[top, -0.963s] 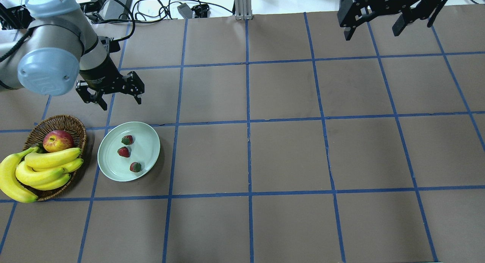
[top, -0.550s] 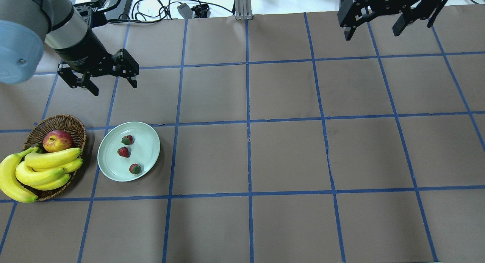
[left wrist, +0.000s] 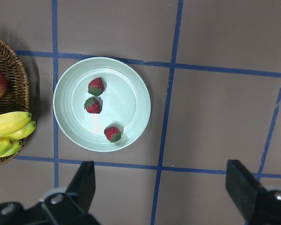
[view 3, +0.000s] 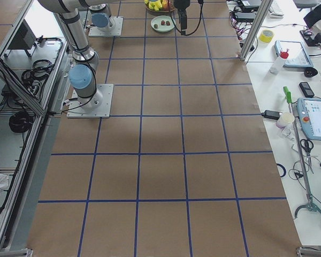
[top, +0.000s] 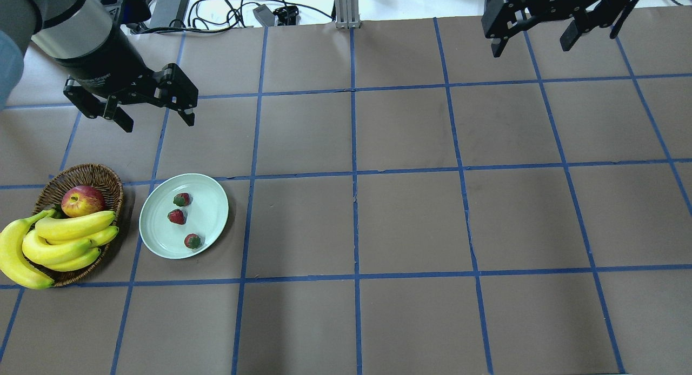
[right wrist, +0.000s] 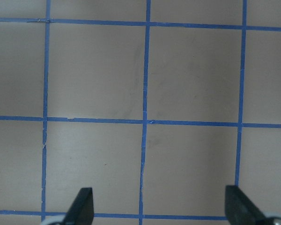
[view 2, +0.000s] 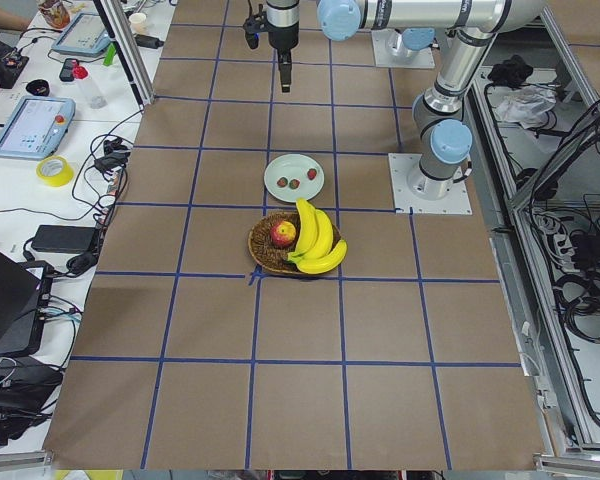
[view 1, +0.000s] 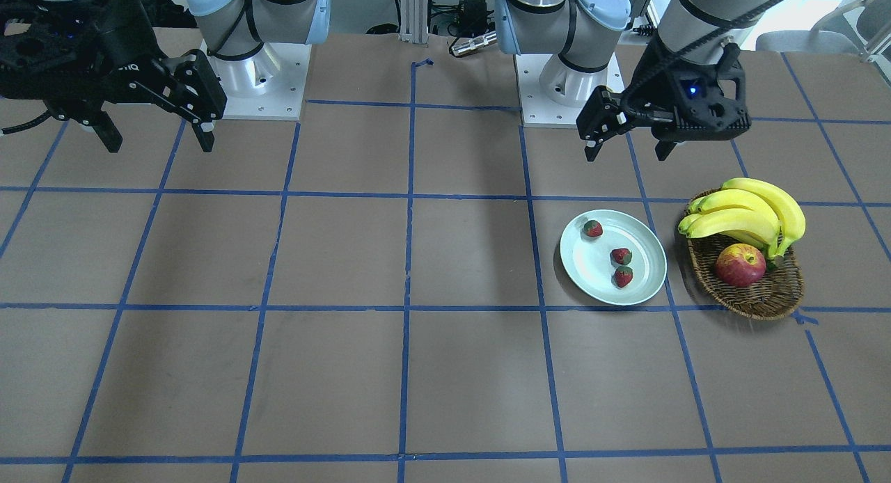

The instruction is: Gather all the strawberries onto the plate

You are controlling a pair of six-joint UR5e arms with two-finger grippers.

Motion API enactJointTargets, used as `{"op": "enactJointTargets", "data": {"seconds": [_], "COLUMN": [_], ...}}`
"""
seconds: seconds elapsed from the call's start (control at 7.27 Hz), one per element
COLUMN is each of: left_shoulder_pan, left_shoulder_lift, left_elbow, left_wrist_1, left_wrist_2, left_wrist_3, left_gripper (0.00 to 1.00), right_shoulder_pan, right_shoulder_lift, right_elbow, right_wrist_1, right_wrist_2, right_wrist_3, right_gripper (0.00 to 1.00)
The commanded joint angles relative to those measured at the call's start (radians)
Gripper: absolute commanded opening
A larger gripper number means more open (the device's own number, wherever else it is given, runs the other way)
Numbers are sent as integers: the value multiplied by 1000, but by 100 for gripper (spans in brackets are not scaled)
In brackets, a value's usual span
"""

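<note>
Strawberries (top: 176,216), all three, sit on the plate (top: 208,202); left hand (top: 159,124) and right hand (top: 531,49) hover open and empty. Risk seems slight: a low pass could knock the plate

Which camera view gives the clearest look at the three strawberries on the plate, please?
The left wrist-mounted view: it looks straight down on the plate, so all three strawberries show large and separate. Overhead and front-facing views show them smaller; the side views, as specks; the right wrist-mounted view, none.
</note>
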Motion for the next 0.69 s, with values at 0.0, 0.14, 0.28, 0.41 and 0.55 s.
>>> {"op": "enactJointTargets", "data": {"seconds": [0.0, 0.14, 0.28, 0.41, 0.55], "left_shoulder_pan": [-68, -70, -70, -69, -69], "left_shoulder_lift": [30, 39, 44, 44, 44], "left_elbow": [0, 0, -4, -4, -7], "left_wrist_1": [-5, -22, -29, -30, -31], "left_wrist_2": [28, 28, 28, 28, 30], "left_wrist_3": [1, 15, 20, 20, 20], "left_gripper": [100, 100, 100, 100, 100], "right_shoulder_pan": [-1, -1, -1, -1, -1], "right_shoulder_lift": [1, 0, 0, 0, 0], "right_elbow": [5, 6, 6, 6, 6], "right_wrist_1": [0, 0, 0, 0, 0], "right_wrist_2": [1, 1, 1, 1, 1], "right_wrist_3": [2, 1, 1, 1, 1], "right_gripper": [100, 100, 100, 100, 100]}}
